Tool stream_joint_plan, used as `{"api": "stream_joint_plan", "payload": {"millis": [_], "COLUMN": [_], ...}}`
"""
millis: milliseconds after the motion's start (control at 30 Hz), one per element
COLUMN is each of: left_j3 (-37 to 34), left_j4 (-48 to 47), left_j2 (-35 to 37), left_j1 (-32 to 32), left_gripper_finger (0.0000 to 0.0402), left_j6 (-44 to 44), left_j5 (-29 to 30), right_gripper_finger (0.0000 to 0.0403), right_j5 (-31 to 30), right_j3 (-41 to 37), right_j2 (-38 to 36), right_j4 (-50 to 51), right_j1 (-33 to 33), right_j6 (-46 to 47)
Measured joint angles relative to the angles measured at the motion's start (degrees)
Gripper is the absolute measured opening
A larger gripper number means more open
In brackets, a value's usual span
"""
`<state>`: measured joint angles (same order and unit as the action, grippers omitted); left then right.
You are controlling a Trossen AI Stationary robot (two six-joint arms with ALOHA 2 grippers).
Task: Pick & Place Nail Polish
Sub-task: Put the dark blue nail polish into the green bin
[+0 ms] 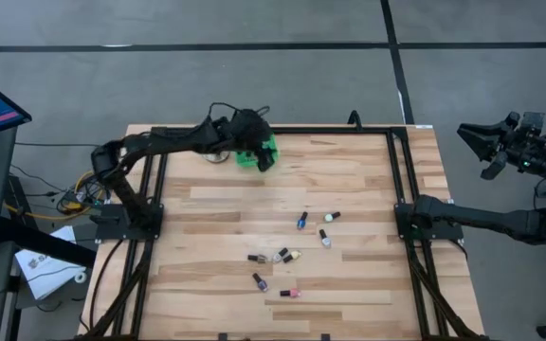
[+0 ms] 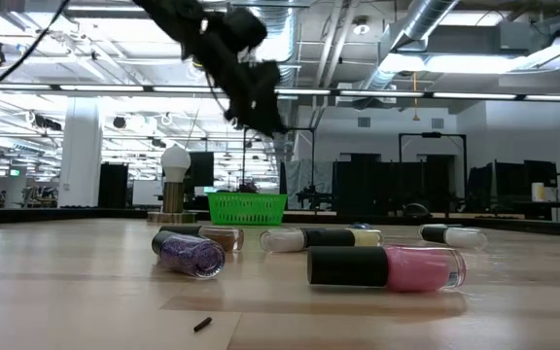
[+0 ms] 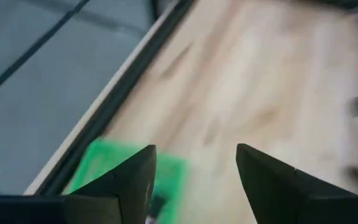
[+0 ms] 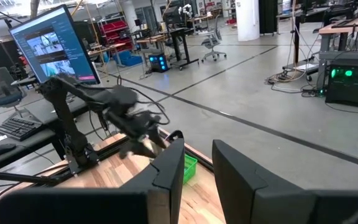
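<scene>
The left claw point(image 1: 265, 156) is hovering with fingers spread, grasping nothing, over the green basket point(image 1: 247, 156) at the worktop's point(image 1: 349, 180) far edge; its contents are hidden. Eight nail polish bottles point(image 1: 290, 256) are lying scattered mid-worktop. The right claw point(image 4: 197, 168) is waiting off the worktop, nearly closed.

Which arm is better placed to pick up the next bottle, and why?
Probably the left. Its gripper hangs open over the green basket at the table's far edge, with the bottles lying mid-table. The right gripper is parked off the table's right side, farther away.
</scene>
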<state>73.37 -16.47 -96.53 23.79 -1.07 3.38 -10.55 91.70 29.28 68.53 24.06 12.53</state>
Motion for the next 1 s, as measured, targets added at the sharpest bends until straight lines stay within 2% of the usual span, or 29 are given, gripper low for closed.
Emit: {"api": "stream_joint_plan", "payload": {"millis": [233,667,867,1000], "left_j3": [0.0,0.0,0.0,0.0], "left_j4": [5.3,11.8,16.3,19.0], "left_j2": [1.5,-8.6,-14.3,-17.7], "left_j1": [-10.2,-24.2,-28.3,-30.8], "left_gripper_finger": [0.023,0.0239,0.0241,0.0241], "left_j6": [2.0,14.4,19.5,23.1], "left_j5": [0.2,13.7,20.7,23.2], "right_gripper_finger": [0.0076,0.0076,0.0076,0.0076], "right_j5": [0.0,0.0,0.0,0.0], "right_j3": [0.0,0.0,-0.9,-0.9], "right_j2": [0.0,0.0,0.0,0.0], "right_j4": [0.0,1.1,2.2,2.6], "right_j1": [0.0,0.0,0.0,0.0], "right_j6": [0.0,-0.3,-0.4,-0.5]}}
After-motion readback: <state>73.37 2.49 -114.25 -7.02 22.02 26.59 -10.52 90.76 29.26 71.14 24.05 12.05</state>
